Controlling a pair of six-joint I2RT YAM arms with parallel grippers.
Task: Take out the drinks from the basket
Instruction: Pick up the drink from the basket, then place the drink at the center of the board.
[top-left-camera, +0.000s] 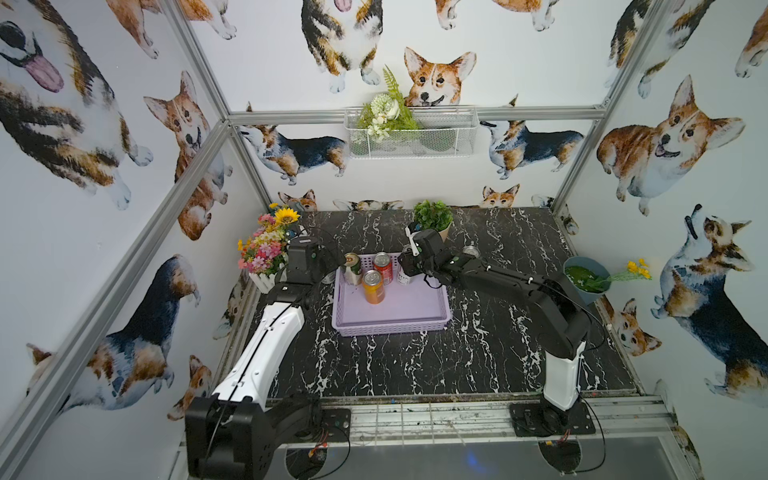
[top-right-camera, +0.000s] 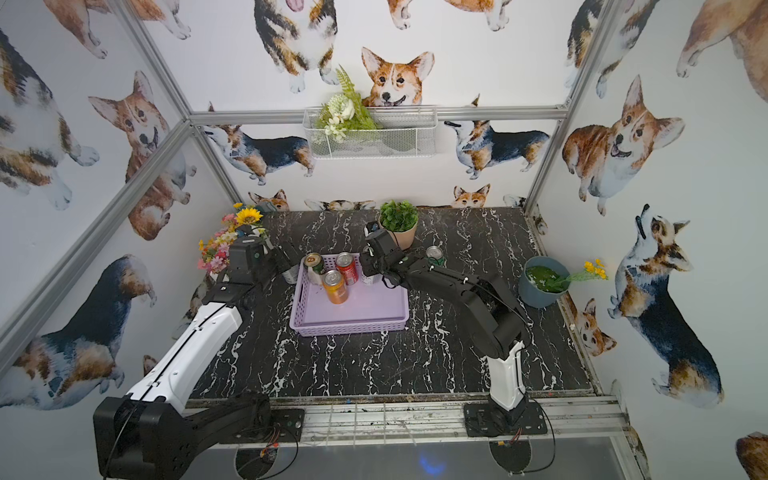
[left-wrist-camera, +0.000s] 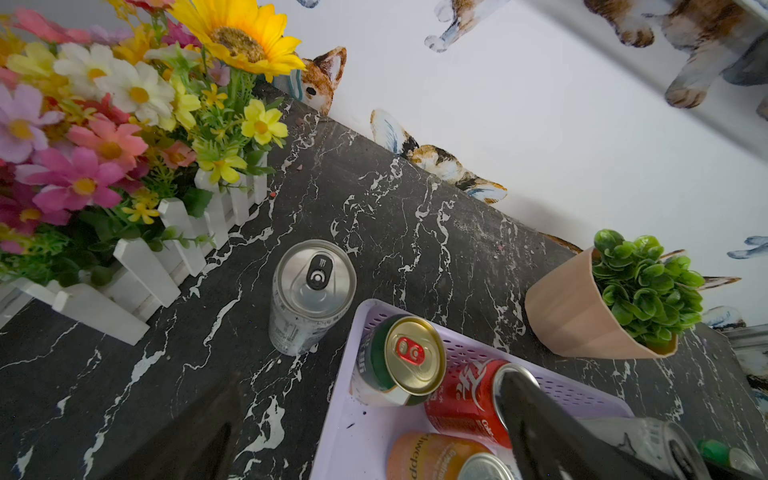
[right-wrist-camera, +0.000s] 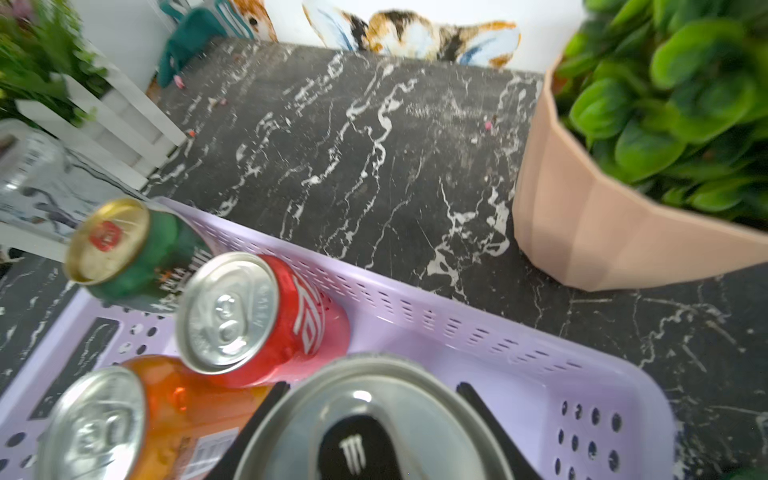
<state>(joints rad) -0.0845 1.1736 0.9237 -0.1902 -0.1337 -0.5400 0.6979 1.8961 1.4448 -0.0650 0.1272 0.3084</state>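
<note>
In both top views your lavender basket (top-left-camera: 390, 328) sits mid-table. The green-and-gold can (top-left-camera: 353, 268), red can (top-left-camera: 382, 266) and orange can (top-left-camera: 372, 286) are bunched toward its far left corner, and a green can (top-left-camera: 471, 250) stands on the table off its far right corner.

In the left wrist view, the left gripper (left-wrist-camera: 372, 376) has its jaws wide apart and empty. It is near another silver can (left-wrist-camera: 311, 295) standing just outside that corner, and is probably lining up a pick.

In the right wrist view, the right gripper (right-wrist-camera: 372, 388) straddles a slim silver can (right-wrist-camera: 395, 401) by the far edge, placed to lift it out. You can't tell whether it's pinching yet.

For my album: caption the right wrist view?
Right gripper straddles a silver can in the lavender basket.
</note>
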